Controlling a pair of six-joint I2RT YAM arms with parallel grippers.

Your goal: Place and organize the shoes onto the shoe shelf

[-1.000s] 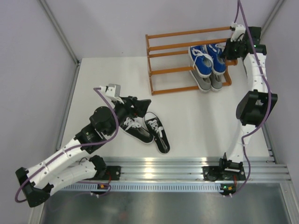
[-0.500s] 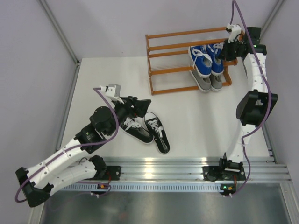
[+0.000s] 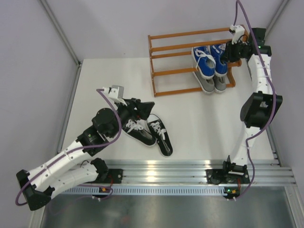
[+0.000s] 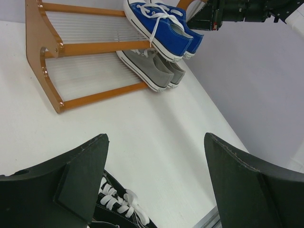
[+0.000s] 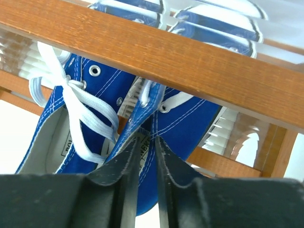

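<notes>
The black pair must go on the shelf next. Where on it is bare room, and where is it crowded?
Free: the middle tier, left half, beside the blue pair; the bottom tier, left half, beside the grey pair; the whole top tier. Crowded: the right end, where the right gripper is at the blue heels.

I am operating in a robotics laboratory test cell. Indicators:

1. The surface below my left gripper (image 3: 147, 110) is a white table (image 3: 199, 123) with the black shoes on it, enclosed by pale panels (image 3: 28, 71) mounted on metal frame posts (image 3: 59, 31).
2. Behind both tools, at the table's near edge, the arm bases are bolted to slotted aluminium rails (image 3: 166, 173).
3. Purple cables (image 3: 237, 12) run exposed along each arm, and one rises above my right gripper (image 3: 227, 52).
4. The shoe shelf (image 3: 151, 61), ahead of the left gripper, stands directly on the table with its back toward a plain panel.
</notes>
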